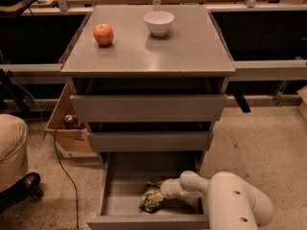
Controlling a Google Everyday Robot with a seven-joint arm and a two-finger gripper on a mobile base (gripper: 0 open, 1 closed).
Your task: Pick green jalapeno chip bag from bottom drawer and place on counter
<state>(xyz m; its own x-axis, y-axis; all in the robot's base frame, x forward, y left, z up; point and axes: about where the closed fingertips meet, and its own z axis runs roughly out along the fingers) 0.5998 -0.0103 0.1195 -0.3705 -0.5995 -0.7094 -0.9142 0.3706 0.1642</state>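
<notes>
The green jalapeno chip bag lies crumpled on the floor of the open bottom drawer, near its middle front. My white arm reaches into the drawer from the right. The gripper is at the bag's right edge, pressed against it, with its tips hidden behind the wrist and the bag. The counter is the grey top of the cabinet above.
A red apple and a white bowl stand on the counter's far part. The two upper drawers are slightly pulled out above the bottom one. A cardboard box and a cable lie left of the cabinet.
</notes>
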